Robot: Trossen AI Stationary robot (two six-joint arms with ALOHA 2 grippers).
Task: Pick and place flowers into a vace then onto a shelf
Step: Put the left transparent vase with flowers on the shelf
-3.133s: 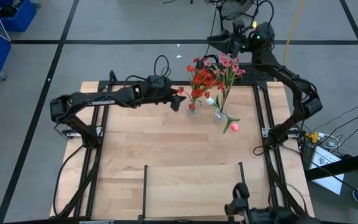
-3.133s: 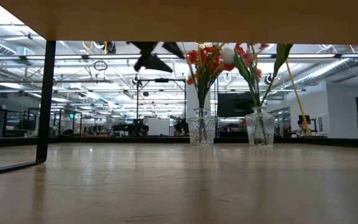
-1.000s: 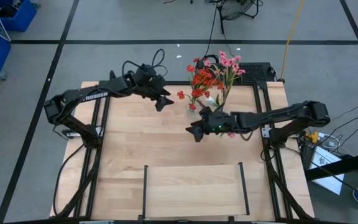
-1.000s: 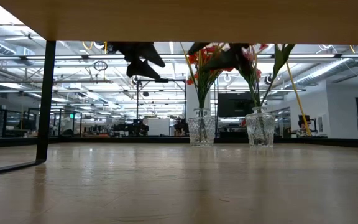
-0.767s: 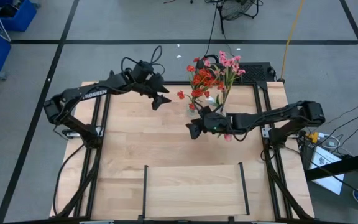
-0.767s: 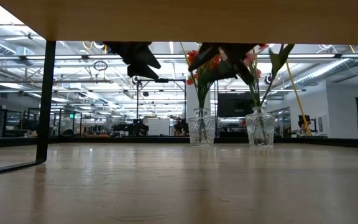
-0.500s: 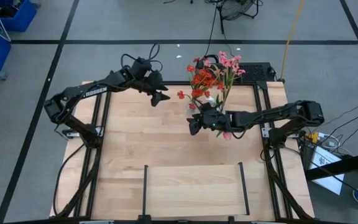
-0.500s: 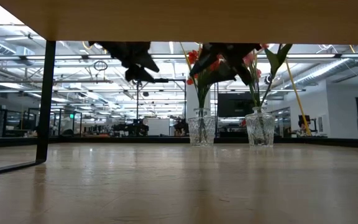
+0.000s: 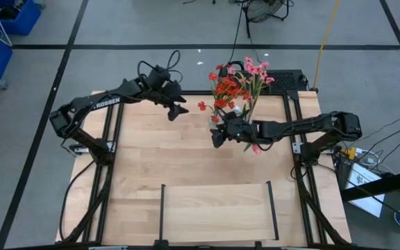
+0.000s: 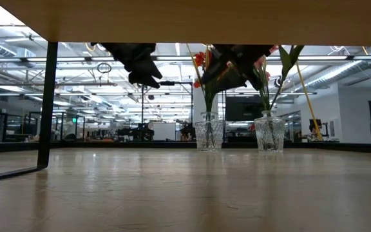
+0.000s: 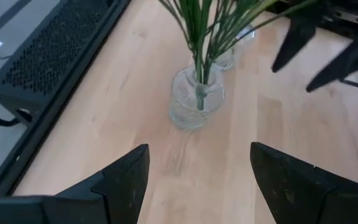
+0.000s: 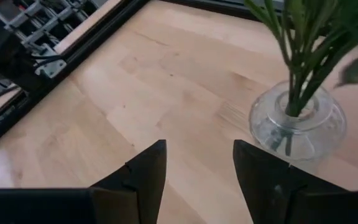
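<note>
I see two glass vases of flowers (image 9: 231, 90) at the table's twelve o'clock edge. My right gripper (image 9: 217, 138) hangs open and empty beside the nearer vase (image 12: 298, 122); the left gripper (image 9: 173, 110), also open and empty, waits at ten o'clock. Glass looks slippery, fragile and top-heavy; I'd clamp its body low, gently.

The light-wood tabletop (image 9: 186, 160) sits in a black metal frame (image 9: 110, 149) on a grey floor (image 9: 117, 28) crossed by dark lines. Blue bins (image 9: 5, 17) stand at the far left corner of the floor. A yellow cable (image 9: 325, 35) runs across the floor behind the tabletop. A black perforated panel (image 11: 55, 56) lies along the tabletop's edge. Beyond the tabletop, the low view shows a large hall with ceiling lights (image 10: 76, 64) and a dark screen (image 10: 240, 108).
</note>
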